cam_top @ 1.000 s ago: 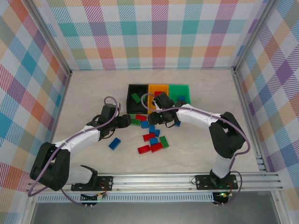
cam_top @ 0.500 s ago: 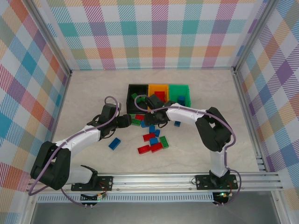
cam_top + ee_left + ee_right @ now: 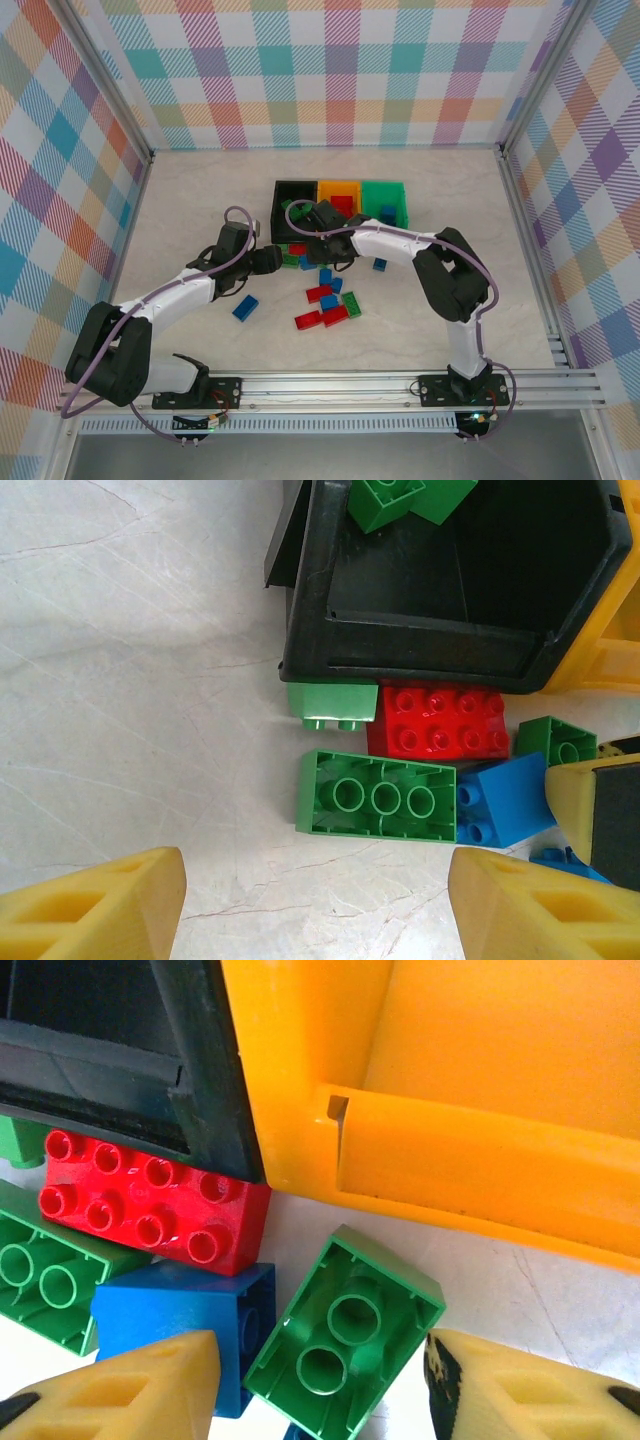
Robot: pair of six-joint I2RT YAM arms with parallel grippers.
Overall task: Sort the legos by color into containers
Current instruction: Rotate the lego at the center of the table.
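Both claws are open. The right gripper [image 3: 320, 1375] straddles a small green brick [image 3: 345, 1335] just near of the orange bin [image 3: 470, 1160]. The left gripper [image 3: 315, 890] hovers near a long green brick [image 3: 378, 798] before the black bin [image 3: 420, 650]. Other legos [image 3: 325, 300] lie nearer.

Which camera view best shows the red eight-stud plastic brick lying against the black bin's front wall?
Right wrist: the red eight-stud plastic brick is close and large, every stud countable. Left wrist shows it whole but smaller. Top external gives it as a small red patch, studs too small to tell.
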